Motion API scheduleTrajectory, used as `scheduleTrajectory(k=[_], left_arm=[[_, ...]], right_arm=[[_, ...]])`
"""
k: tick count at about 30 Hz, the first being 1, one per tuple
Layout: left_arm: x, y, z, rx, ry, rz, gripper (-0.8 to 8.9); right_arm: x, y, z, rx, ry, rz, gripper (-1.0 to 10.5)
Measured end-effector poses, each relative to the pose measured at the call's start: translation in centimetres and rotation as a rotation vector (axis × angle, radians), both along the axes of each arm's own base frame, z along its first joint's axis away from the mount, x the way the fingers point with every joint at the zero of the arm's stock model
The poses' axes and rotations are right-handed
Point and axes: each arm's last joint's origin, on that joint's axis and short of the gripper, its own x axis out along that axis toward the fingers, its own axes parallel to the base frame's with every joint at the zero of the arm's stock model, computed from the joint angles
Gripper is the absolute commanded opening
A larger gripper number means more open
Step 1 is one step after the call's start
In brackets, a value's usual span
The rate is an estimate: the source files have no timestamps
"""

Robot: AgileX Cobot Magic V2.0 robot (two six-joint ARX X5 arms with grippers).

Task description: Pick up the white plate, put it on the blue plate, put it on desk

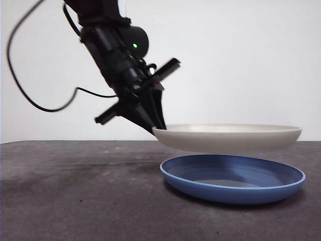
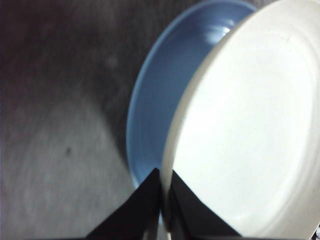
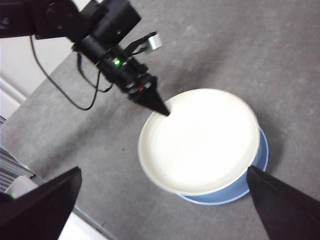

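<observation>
Left hand (image 1: 156, 128) clenched on white plate (image 1: 228, 135) rim, held level just above blue plate (image 1: 233, 178) for stacking; right hand (image 3: 165, 200) released, waiting high above bench (image 1: 75, 191).

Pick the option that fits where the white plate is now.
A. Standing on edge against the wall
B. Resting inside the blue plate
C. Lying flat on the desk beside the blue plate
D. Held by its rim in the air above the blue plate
D: the left end effector pinches the white plate by its rim, and the front view shows a clear gap between it and the blue plate below.
</observation>
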Motion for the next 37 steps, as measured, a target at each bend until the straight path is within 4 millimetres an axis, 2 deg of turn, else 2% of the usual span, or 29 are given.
scheduleTrajectory(k=[10,26,37], left_arm=[[1.0,-0.9,-1.9,0.015,0.030,0.005,0.09],[0.5,-2.1,-2.6,0.055,0.012,-0.014,0.09],[0.6,-2.1,-2.7,0.082,-0.016,-0.013,0.09]], right_arm=[[0.0,0.0,0.0,-0.008,-0.004,0.006,5.8],[0.0,0.0,0.0,-0.014,-0.018,0.010,5.8],[0.0,0.0,0.0,-0.014,-0.018,0.010,5.8]])
